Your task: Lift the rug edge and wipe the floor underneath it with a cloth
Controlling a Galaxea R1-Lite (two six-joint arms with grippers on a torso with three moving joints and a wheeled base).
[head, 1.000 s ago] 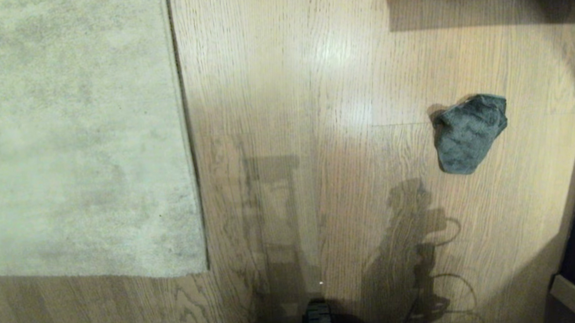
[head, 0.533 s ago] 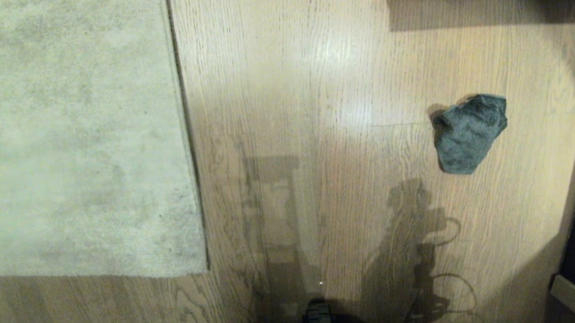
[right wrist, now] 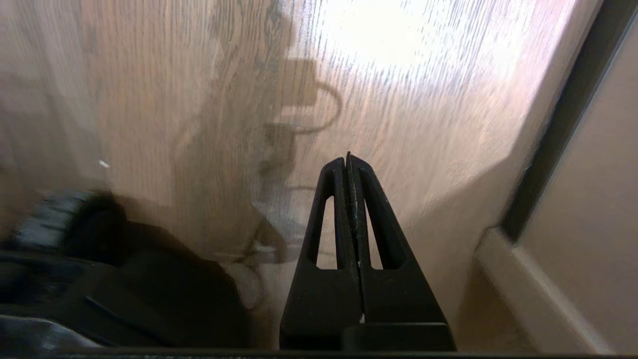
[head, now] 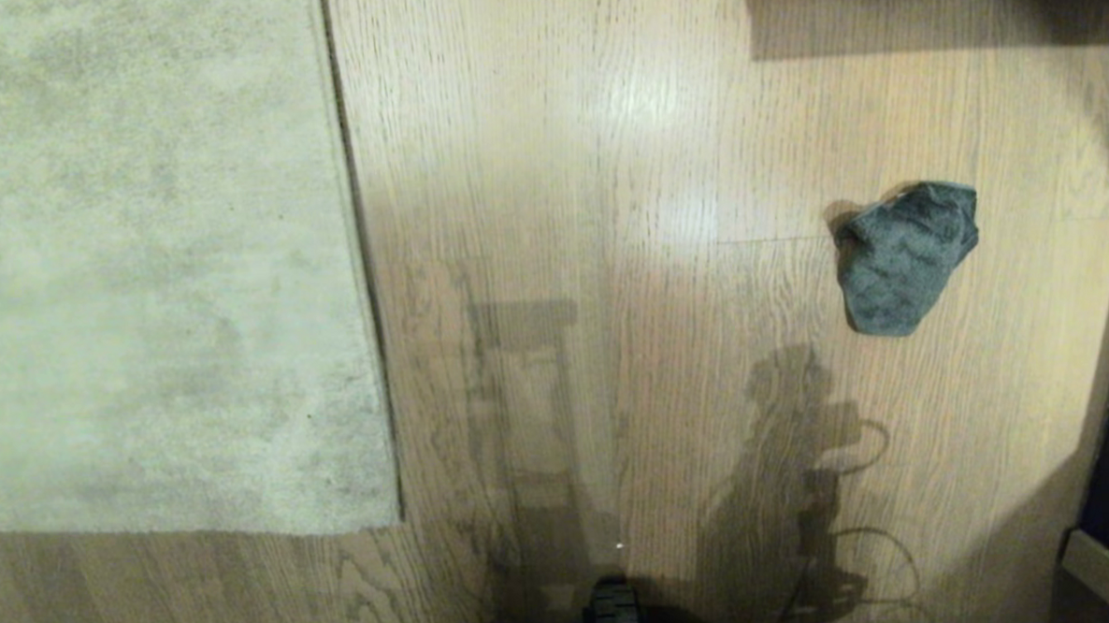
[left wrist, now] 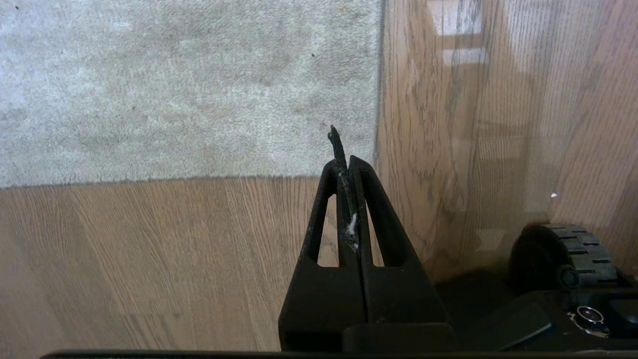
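The rug [head: 150, 264] lies flat at the left of the head view, its pile side up; the rug edge [head: 358, 264] runs straight down toward the robot and ends in a corner [head: 397, 520] that sits flush on the floor [head: 604, 159]; no part of the border is raised. The cloth [head: 906, 257] lies crumpled on the bare planks at the right of the head view, well apart from the rug, with open floor between the two; nothing touches it.

Neither arm appears in the head view; only their shadows fall on the planks near the robot's base [head: 615, 618]. The left gripper [left wrist: 344, 164] is seen in the left wrist view; its fingers are pressed together with nothing of the task between them, though a thin dark sliver projects from the tips and a pale speck of fluff clings along the seam; it hangs above the floor just short of the rug's corner [left wrist: 371, 172], apart from it, with a wheel of the base [left wrist: 563, 254] close by. The right gripper [right wrist: 348, 162] is seen in the right wrist view; its fingers are likewise clenched on nothing; it hangs above bare planks beside a pale skirting board [right wrist: 528, 294] and a dark vertical frame [right wrist: 563, 119]; the cloth is outside that view, so its distance from this gripper cannot be judged there.
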